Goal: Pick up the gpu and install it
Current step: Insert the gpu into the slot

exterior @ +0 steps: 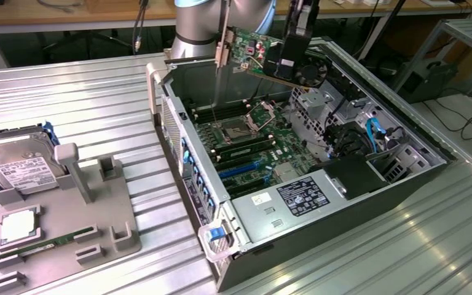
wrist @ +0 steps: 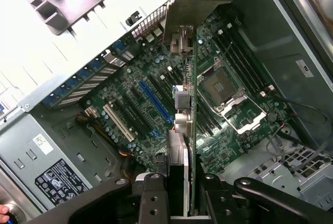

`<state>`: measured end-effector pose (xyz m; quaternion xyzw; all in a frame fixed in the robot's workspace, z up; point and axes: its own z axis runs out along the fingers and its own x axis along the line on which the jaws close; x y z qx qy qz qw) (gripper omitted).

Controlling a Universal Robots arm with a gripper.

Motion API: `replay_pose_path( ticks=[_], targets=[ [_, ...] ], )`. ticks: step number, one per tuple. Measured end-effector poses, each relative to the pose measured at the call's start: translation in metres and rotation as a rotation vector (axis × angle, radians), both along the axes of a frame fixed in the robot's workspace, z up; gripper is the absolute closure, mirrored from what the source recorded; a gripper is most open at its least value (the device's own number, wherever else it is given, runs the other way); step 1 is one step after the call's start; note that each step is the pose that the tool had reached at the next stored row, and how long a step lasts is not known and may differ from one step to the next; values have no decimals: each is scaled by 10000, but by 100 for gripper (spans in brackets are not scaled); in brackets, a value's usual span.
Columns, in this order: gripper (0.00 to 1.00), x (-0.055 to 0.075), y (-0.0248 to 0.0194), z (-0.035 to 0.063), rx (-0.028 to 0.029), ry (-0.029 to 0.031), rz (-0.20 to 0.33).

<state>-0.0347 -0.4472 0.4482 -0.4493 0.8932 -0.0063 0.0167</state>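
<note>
1 gpu (exterior: 248, 44) | fingers (wrist: 152, 197) clamped on it | over 1 open case (exterior: 302, 258) | 1 hard drive (exterior: 15, 163) apart

- Table (exterior: 72, 92): bare ribbed metal, dull sheen.
- Computer case (exterior: 170, 123): matt grey sheet metal.
- Graphics card (exterior: 248, 46): glossy green board, silver metal bracket.
- Tray (exterior: 109, 212), at eight o'clock from the case: matt grey plastic.

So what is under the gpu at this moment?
The gpu, held in the gripper, hangs over the motherboard in the open case: blue slot, processor socket. The card's edge hides a strip of board beneath it.
</note>
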Motion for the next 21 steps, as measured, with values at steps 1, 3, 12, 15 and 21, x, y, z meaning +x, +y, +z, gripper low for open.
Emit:
replay_pose_path(
  ticks=[1, 3, 12, 15, 21],
  targets=[
    [72, 0, 0, 0, 0, 0, 48],
    [72, 0, 0, 0, 0, 0, 138],
    [72, 0, 0, 0, 0, 0, 579],
    [72, 0, 0, 0, 0, 0, 722],
    [72, 0, 0, 0, 0, 0, 999]
  ],
)
